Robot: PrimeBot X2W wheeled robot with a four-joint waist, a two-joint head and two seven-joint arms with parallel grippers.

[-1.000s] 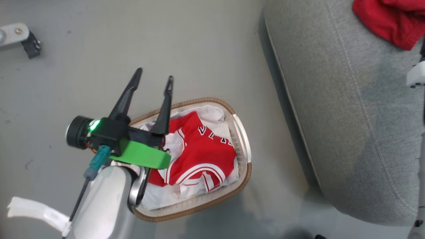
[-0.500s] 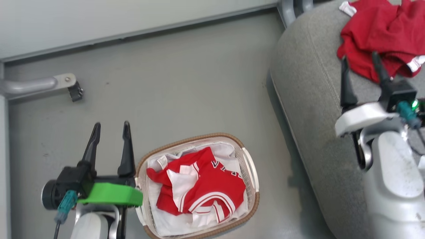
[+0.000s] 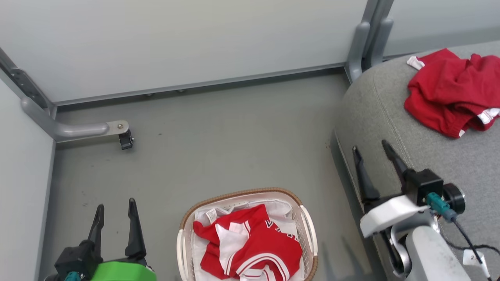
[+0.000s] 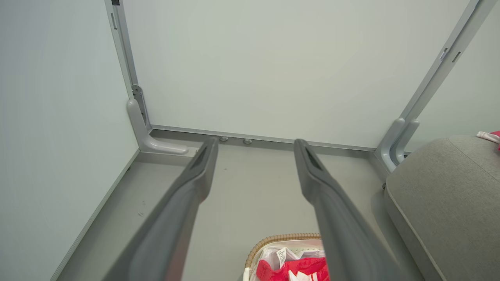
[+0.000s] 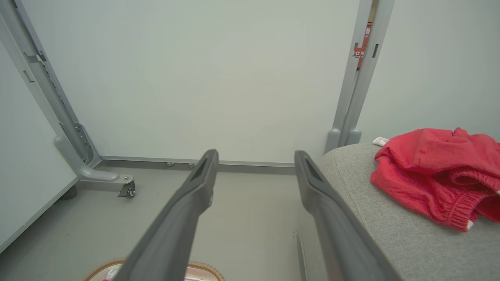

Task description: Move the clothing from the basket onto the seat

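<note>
Head view: shorts (image 3: 449, 93) on the seat (image 3: 390, 128), my left gripper (image 3: 116, 203) and right gripper (image 3: 369, 145) spread empty; I'd next grasp the jersey (image 3: 254, 242) in the basket (image 3: 234, 194).

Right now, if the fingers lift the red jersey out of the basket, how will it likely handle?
Probably floppy: the jersey lies crumpled in folds, so it should drape. Likely light, being thin fabric. It may drag the loose white liner along.
</note>
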